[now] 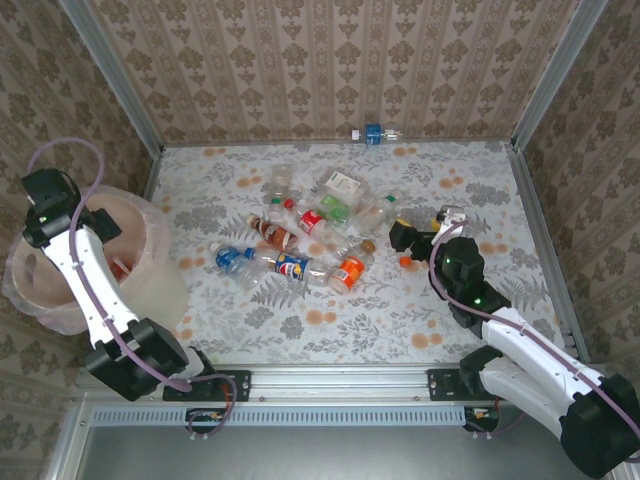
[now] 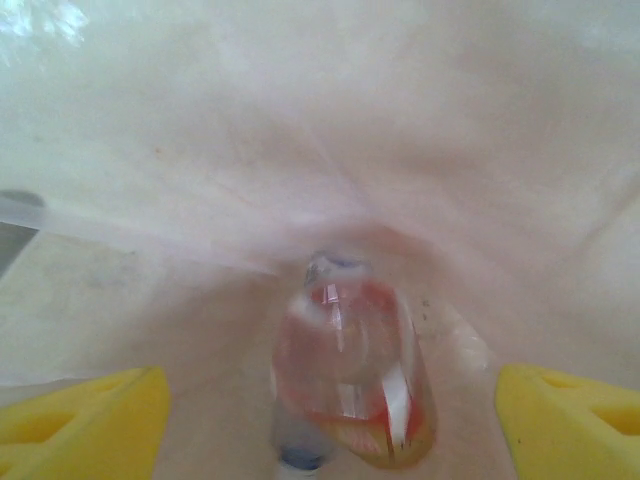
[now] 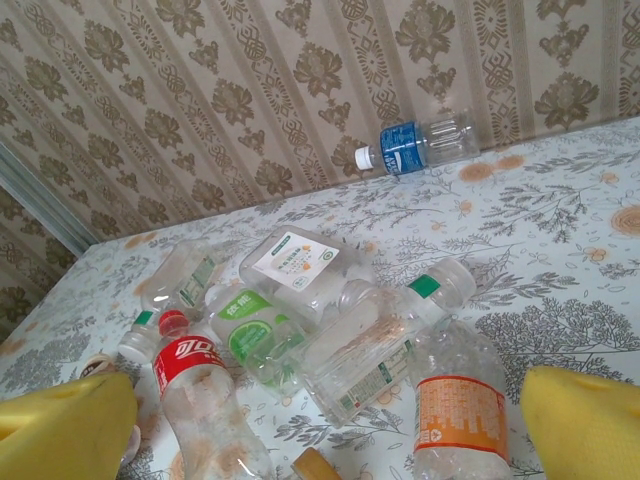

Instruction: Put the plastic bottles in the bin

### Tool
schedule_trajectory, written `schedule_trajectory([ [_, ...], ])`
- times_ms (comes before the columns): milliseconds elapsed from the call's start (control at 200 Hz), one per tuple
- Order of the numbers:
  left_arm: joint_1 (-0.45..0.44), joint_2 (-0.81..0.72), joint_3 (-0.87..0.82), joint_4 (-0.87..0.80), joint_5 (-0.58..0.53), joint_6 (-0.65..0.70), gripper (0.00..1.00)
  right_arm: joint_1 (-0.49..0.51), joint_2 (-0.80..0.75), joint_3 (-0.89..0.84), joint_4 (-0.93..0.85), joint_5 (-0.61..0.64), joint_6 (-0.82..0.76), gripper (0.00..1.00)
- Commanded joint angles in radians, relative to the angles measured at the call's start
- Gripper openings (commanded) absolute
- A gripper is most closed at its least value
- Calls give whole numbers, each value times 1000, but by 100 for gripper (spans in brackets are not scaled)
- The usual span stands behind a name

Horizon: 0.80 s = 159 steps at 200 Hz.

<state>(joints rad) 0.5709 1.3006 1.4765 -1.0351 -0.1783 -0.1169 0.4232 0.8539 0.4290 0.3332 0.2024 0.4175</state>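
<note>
Barely underway: one red-labelled bottle [image 2: 350, 375] lies in the bin [image 1: 150, 278] at left beneath the wide-open left gripper [image 2: 330, 425], while the right gripper [image 3: 325, 430], also spread, faces the mid-frame pile of bottles [image 1: 310, 222].

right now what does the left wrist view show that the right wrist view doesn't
Left wrist: the bin, bag-lined, with a red-label bottle lying in it. Right wrist: a bottle pile on the table, plus a blue-label bottle by the wall. Both: yellow fingers at the bottom corners, left end effector and right end effector open.

Glossy clear plastic bottles [image 3: 340, 350]
</note>
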Motion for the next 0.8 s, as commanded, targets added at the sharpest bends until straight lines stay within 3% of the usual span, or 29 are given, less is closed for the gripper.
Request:
schedule_trajectory([
  [0, 6, -25, 1, 15, 16, -17, 86, -5, 5, 17, 3, -5, -7, 100],
  [300, -82, -159, 46, 26, 63, -55, 90, -7, 22, 27, 3, -5, 6, 100],
  [595, -338, -287, 139, 47, -9, -101, 94, -7, 20, 24, -2, -1, 15, 100],
  [790, -565, -322, 129, 111, -52, -184, 95, -7, 8, 20, -11, -4, 12, 100],
])
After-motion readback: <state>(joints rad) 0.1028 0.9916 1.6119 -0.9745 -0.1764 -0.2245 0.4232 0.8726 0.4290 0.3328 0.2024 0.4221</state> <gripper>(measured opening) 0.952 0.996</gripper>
